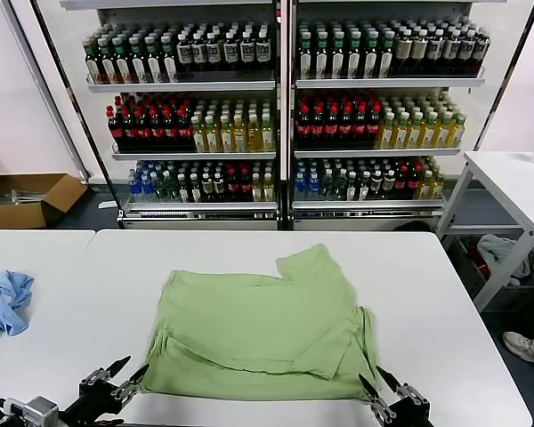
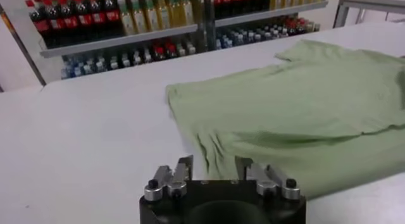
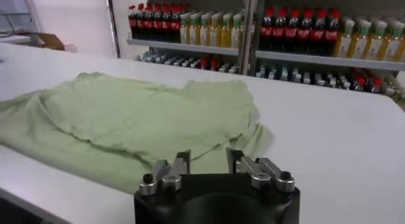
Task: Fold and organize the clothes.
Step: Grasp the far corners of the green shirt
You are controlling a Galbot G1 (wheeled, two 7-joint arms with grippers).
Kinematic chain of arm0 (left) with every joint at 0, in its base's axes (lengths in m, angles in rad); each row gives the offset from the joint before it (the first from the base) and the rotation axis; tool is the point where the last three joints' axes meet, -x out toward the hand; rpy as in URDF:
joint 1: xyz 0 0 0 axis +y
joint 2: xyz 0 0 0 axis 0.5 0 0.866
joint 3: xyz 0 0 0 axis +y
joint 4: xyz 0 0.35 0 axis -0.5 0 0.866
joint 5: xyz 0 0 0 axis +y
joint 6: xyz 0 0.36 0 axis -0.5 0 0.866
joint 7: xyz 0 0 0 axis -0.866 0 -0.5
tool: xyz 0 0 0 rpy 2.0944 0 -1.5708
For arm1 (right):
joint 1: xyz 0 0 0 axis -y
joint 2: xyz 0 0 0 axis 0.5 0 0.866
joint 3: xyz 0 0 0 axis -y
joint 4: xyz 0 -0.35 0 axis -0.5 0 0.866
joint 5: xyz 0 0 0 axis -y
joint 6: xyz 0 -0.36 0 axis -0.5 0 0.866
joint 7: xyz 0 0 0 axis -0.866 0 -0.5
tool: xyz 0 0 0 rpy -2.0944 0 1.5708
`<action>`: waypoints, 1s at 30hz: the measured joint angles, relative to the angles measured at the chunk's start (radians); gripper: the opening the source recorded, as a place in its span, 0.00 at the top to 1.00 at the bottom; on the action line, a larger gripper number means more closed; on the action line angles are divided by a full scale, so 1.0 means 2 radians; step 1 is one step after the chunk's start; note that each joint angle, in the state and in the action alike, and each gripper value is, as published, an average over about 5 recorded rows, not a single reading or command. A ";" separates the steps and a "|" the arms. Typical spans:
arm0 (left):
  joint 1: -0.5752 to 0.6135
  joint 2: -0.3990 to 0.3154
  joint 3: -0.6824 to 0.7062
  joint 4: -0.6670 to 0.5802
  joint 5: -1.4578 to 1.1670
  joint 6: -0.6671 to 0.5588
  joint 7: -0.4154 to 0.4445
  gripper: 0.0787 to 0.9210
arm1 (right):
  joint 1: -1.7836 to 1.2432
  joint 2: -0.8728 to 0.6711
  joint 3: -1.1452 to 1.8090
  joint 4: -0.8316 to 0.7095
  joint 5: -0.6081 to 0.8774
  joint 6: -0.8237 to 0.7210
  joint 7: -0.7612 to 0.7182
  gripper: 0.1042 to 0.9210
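Presently, polo shirt (image 1: 262, 325) lies partly folded mid-table (image 1: 445, 294). Left gripper (image 1: 125, 374) and right gripper (image 1: 376, 384) parted, empty, at near hem. Shirt to be regrasped for next fold.

Bottle-stocked shelves (image 1: 280, 116) behind white tables (image 1: 481, 329); cardboard box (image 1: 27, 197) on dark floor (image 1: 102, 209)

One green shirt (image 1: 262, 334), one blue cloth (image 1: 4, 302), two grippers, one cardboard box (image 1: 27, 197), two white tables.
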 measured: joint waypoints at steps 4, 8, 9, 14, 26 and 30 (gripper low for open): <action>-0.018 0.011 0.006 0.006 -0.014 0.000 0.001 0.26 | 0.063 -0.010 -0.006 -0.020 0.018 -0.041 0.000 0.21; -0.043 0.027 0.018 0.020 -0.031 -0.001 0.002 0.15 | 0.146 -0.017 -0.026 -0.061 0.033 -0.068 -0.013 0.14; -0.050 0.033 0.021 0.025 -0.036 -0.001 0.001 0.13 | 0.168 -0.018 -0.033 -0.075 0.036 -0.073 -0.019 0.13; -0.088 0.064 0.045 0.058 -0.061 -0.001 -0.001 0.12 | 0.278 -0.017 -0.077 -0.152 0.046 -0.088 -0.048 0.12; -0.217 0.133 0.135 0.171 -0.112 -0.001 0.002 0.12 | 0.479 -0.001 -0.179 -0.325 0.075 -0.108 -0.085 0.12; -0.270 0.139 0.172 0.214 -0.120 0.000 0.003 0.12 | 0.528 0.006 -0.208 -0.373 0.080 -0.110 -0.088 0.12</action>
